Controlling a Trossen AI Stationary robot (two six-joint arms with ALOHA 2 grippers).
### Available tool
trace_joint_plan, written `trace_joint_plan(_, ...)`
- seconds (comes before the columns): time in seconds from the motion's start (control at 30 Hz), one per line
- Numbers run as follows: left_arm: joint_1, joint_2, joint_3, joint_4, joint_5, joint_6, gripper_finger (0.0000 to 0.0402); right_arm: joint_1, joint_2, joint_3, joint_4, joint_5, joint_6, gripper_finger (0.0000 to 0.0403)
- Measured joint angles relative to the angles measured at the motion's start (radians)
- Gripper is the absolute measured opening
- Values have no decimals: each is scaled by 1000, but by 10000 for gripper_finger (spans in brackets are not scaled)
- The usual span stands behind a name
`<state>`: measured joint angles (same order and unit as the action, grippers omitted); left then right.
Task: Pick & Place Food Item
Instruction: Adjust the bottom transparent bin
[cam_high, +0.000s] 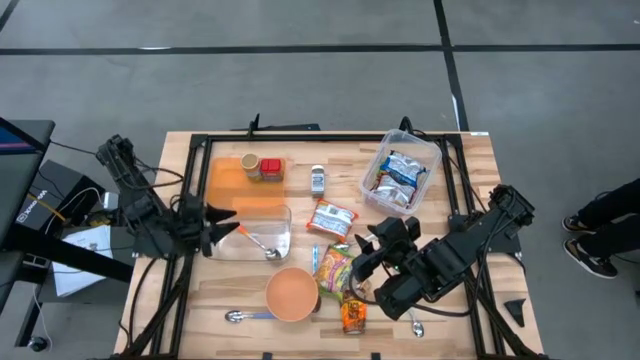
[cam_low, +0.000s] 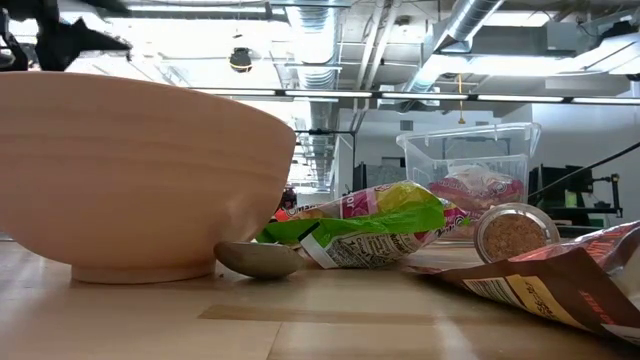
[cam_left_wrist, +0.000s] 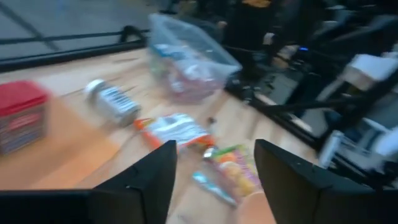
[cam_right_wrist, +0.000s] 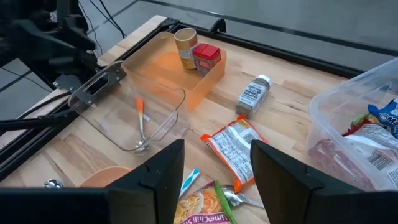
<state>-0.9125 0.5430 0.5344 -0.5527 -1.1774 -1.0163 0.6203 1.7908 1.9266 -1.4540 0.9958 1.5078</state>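
Note:
Several food packets lie flat on the wooden table: a white and orange packet (cam_high: 332, 218) (cam_right_wrist: 235, 149) in the middle, a green and yellow one (cam_high: 333, 268) (cam_low: 370, 225) nearer, and an orange-brown one (cam_high: 353, 315) by the near edge. My left gripper (cam_high: 218, 226) (cam_left_wrist: 214, 149) is open and raised over the left rim of a clear glass dish (cam_high: 250, 232), pointing toward the table's right. My right gripper (cam_high: 362, 258) (cam_right_wrist: 217, 146) hovers open above the green packet, with nothing between its fingers.
A clear bin (cam_high: 400, 172) holding more packets stands at the back right. An orange tray (cam_high: 240, 178) with a jar and a red tin sits at the back left, a spice shaker (cam_high: 318, 180) beside it. A salmon bowl (cam_high: 293, 293) and spoons lie near the front.

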Motion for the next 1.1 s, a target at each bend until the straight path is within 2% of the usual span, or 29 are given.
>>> trace_joint_plan(0.13,26,2,4,269,62,283,164,-2,0,0,8,0,-23,180)
trace_joint_plan(0.3,73,37,4,660,70,694,124,-1,0,0,8,0,-39,180)
trace_joint_plan(0.4,106,69,4,864,70,889,120,5,0,0,7,-3,-42,180)
trace_joint_plan(0.5,138,105,6,986,72,969,129,11,0,0,7,-8,-42,180)
trace_joint_plan(0.7,222,266,105,945,169,978,132,21,0,0,-9,-30,-42,180)
trace_joint_plan(0.87,358,468,303,769,298,933,104,24,0,0,-21,-31,-42,180)
trace_joint_plan(0.93,417,553,409,637,390,922,85,29,0,0,-24,-31,-42,180)
trace_joint_plan(1.03,529,677,575,392,592,877,41,37,0,0,-28,-31,-42,180)
trace_joint_plan(1.1,608,750,641,258,720,852,12,43,0,0,-32,-30,-42,180)
